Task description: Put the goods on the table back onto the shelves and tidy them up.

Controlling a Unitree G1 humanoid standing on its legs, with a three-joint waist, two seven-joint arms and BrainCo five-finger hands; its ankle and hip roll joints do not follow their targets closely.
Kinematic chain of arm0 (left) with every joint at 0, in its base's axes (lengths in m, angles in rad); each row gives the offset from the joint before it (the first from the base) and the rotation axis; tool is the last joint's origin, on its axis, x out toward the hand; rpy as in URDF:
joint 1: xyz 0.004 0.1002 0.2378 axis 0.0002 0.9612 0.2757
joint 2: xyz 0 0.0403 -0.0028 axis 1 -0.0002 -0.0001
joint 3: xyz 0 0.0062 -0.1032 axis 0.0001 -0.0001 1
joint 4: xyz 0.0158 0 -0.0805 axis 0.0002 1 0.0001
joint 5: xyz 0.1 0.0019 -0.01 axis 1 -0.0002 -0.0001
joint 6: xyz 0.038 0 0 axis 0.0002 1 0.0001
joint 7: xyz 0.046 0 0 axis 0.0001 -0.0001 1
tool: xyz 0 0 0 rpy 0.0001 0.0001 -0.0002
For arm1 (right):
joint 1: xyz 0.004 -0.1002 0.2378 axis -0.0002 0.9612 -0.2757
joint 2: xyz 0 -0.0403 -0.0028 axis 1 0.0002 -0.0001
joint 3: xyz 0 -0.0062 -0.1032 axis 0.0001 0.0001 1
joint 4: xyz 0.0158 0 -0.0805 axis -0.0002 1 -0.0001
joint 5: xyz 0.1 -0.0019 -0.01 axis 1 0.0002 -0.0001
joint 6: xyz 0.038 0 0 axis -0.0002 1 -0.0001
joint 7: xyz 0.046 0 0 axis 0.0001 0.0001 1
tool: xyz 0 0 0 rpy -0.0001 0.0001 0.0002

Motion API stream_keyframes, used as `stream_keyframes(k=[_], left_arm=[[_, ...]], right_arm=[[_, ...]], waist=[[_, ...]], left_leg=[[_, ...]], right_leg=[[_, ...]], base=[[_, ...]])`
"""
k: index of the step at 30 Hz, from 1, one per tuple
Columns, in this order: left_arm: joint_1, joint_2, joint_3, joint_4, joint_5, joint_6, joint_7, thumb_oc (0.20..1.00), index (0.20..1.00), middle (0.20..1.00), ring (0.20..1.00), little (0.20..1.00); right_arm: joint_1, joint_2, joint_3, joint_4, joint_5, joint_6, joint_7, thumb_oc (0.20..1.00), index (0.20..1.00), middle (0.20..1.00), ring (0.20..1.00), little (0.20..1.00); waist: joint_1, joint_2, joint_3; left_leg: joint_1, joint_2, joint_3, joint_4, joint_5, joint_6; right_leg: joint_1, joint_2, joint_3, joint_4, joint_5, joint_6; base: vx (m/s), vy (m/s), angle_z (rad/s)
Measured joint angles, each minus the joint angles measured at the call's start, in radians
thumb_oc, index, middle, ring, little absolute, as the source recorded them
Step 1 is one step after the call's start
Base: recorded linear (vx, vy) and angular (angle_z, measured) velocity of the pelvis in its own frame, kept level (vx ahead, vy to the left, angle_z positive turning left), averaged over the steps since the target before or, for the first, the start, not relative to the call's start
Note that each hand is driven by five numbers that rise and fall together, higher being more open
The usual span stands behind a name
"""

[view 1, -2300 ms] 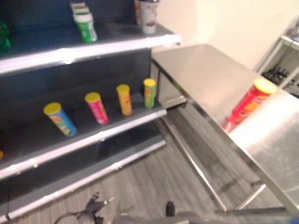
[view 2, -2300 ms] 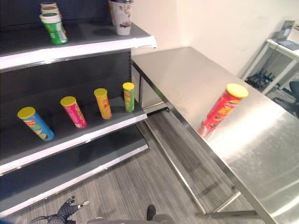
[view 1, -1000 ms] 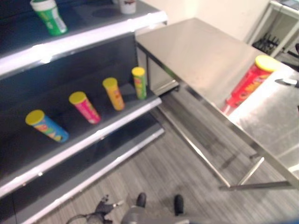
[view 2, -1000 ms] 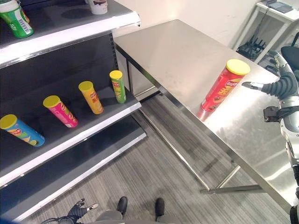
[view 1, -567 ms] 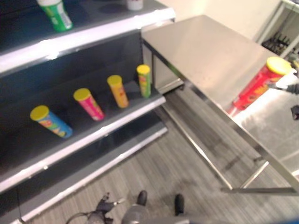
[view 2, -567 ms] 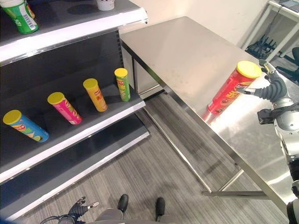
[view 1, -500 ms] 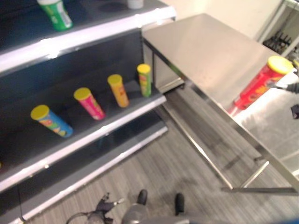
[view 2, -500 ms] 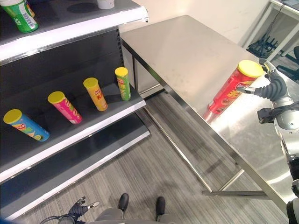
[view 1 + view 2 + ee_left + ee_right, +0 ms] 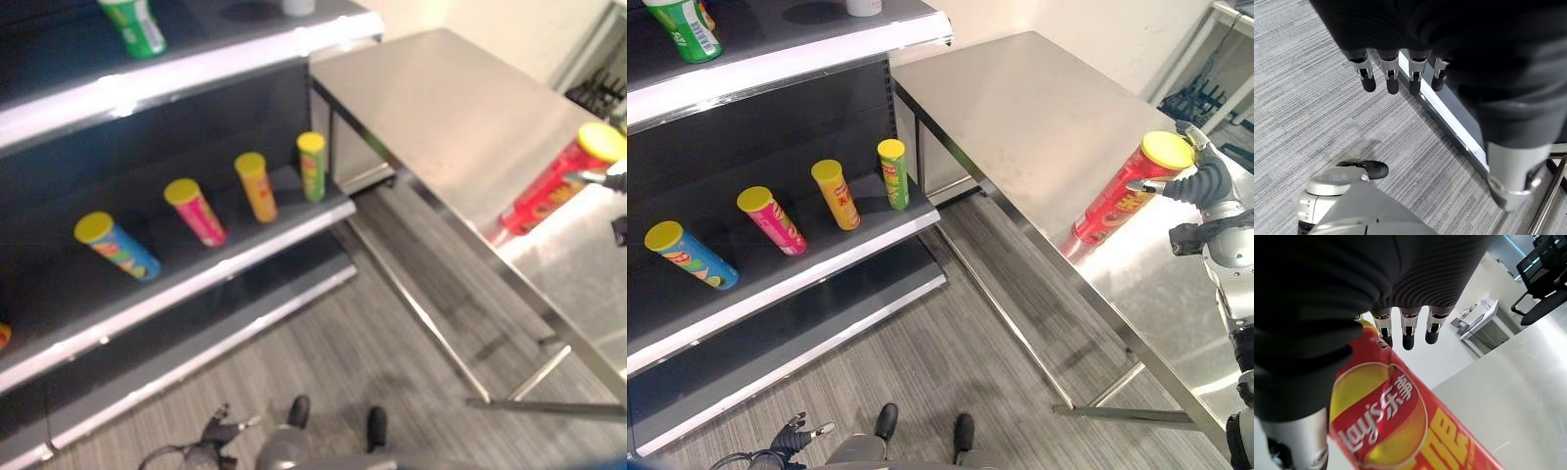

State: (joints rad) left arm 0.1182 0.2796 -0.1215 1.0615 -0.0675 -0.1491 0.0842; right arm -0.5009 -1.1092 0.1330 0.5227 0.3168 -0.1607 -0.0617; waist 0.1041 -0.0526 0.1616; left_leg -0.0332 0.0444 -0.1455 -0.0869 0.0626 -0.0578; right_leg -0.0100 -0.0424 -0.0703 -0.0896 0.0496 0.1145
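Observation:
A red chip can point(image 9: 1120, 203) with a yellow lid stands upright near the front edge of the steel table point(image 9: 1019, 108). My right hand point(image 9: 1205, 183) is at the can's top from the right, open, thumb tip against the can and straight fingers point(image 9: 1405, 331) reaching past the lid. In the right wrist view the red can point(image 9: 1400, 421) sits close in front of the palm. On the middle shelf point(image 9: 813, 269) stand blue point(image 9: 691, 257), pink point(image 9: 772, 220), orange point(image 9: 836, 194) and green point(image 9: 892, 173) cans. My left hand point(image 9: 1393, 73) hangs open low over the floor.
The dark shelf unit stands left of the table. Its top shelf point(image 9: 774, 64) carries a green cup point(image 9: 686, 29) and a white cup point(image 9: 862, 6). A gap of grey floor point(image 9: 960, 343) runs between shelf and table. A white rack point(image 9: 1205, 69) stands far right.
My right hand has come in from the right, from apart from the red can to its thumb against the can's top. The camera has shifted a little; the can stays put.

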Motion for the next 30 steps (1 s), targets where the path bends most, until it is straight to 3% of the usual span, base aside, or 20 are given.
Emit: stream_keyframes(k=[1, 2, 15, 20, 26, 28, 29, 30], left_arm=[[0.000, 0.000, 0.000, 0.000, 0.000, 0.000, 0.000, 1.000, 1.000, 1.000, 1.000, 1.000], [0.000, 0.000, 0.000, 0.000, 0.000, 0.000, 0.000, 1.000, 1.000, 1.000, 1.000, 1.000], [-0.004, 0.000, -0.007, -0.001, 0.000, 0.000, 0.000, 1.000, 1.000, 1.000, 1.000, 1.000], [-0.005, 0.000, 0.008, -0.008, -0.005, 0.003, 0.004, 1.000, 1.000, 1.000, 1.000, 1.000], [-0.013, 0.002, 0.047, -0.054, -0.039, 0.000, 0.012, 1.000, 1.000, 1.000, 1.000, 1.000], [-0.017, -0.002, 0.052, -0.069, -0.039, 0.000, 0.010, 1.000, 1.000, 1.000, 1.000, 1.000], [-0.019, -0.004, 0.051, -0.065, -0.039, 0.000, 0.009, 1.000, 1.000, 1.000, 1.000, 1.000], [-0.023, -0.010, 0.054, -0.069, -0.039, -0.002, 0.009, 1.000, 1.000, 1.000, 1.000, 1.000]], right_arm=[[-0.005, 0.000, 0.002, 0.003, 0.000, 0.000, 0.000, 0.931, 0.931, 0.931, 0.931, 0.931], [-0.012, 0.000, 0.007, 0.008, 0.000, 0.000, 0.000, 0.200, 0.200, 0.200, 0.200, 0.200], [-0.070, 0.001, 0.054, 0.049, 0.018, 0.002, 0.012, 0.200, 0.200, 0.200, 0.200, 0.200], [0.062, 0.065, -0.052, -0.149, 0.026, 0.000, 0.003, 0.200, 0.200, 0.200, 0.200, 0.200], [0.196, 0.090, -0.206, -0.366, 0.027, -0.021, -0.014, 0.200, 0.200, 0.200, 0.200, 0.200], [0.225, 0.090, -0.253, -0.439, 0.020, -0.029, -0.024, 0.200, 0.200, 0.200, 0.200, 0.200], [0.223, 0.090, -0.262, -0.462, 0.017, -0.040, -0.025, 0.200, 0.200, 0.200, 0.200, 0.200], [0.224, 0.090, -0.270, -0.496, 0.015, -0.044, -0.032, 0.200, 0.200, 0.200, 0.200, 0.200]], waist=[[0.000, 0.000, 0.000], [0.001, 0.000, 0.000], [0.012, -0.001, 0.001], [0.013, 0.001, 0.006], [0.034, 0.029, 0.045], [0.016, 0.038, 0.061], [0.032, 0.049, 0.067], [0.027, 0.052, 0.070]], left_leg=[[0.000, 0.000, -0.001, 0.000, 0.000, 0.000], [0.001, 0.000, -0.005, 0.000, 0.000, 0.000], [0.001, -0.001, -0.007, 0.000, 0.002, -0.002], [0.006, 0.000, -0.014, 0.000, 0.003, -0.004], [-0.001, 0.001, -0.075, 0.001, 0.017, -0.020], [-0.003, 0.001, -0.139, -0.001, 0.028, -0.035], [-0.009, 0.003, -0.167, 0.002, 0.036, -0.042], [-0.043, -0.005, -0.199, 0.025, 0.053, -0.066]], right_leg=[[0.000, 0.000, 0.000, 0.000, 0.000, 0.000], [0.001, 0.000, -0.001, 0.000, -0.001, 0.001], [0.004, 0.000, -0.008, 0.000, -0.002, 0.002], [0.014, 0.002, -0.016, 0.000, -0.006, 0.005], [0.042, 0.027, -0.003, 0.001, -0.026, -0.004], [0.070, 0.034, -0.042, 0.000, -0.040, -0.025], [0.077, 0.048, -0.065, 0.002, -0.043, -0.031], [0.078, 0.063, -0.070, 0.003, -0.056, -0.033]], base=[[0.00, 0.000, 0.00], [0.00, 0.000, 0.00], [-0.02, -0.007, 0.01], [-0.07, -0.063, 0.05], [-0.14, -0.170, 0.30], [-0.22, -0.176, 0.80], [-0.23, -0.130, 1.05], [-0.19, -0.057, 1.26]])
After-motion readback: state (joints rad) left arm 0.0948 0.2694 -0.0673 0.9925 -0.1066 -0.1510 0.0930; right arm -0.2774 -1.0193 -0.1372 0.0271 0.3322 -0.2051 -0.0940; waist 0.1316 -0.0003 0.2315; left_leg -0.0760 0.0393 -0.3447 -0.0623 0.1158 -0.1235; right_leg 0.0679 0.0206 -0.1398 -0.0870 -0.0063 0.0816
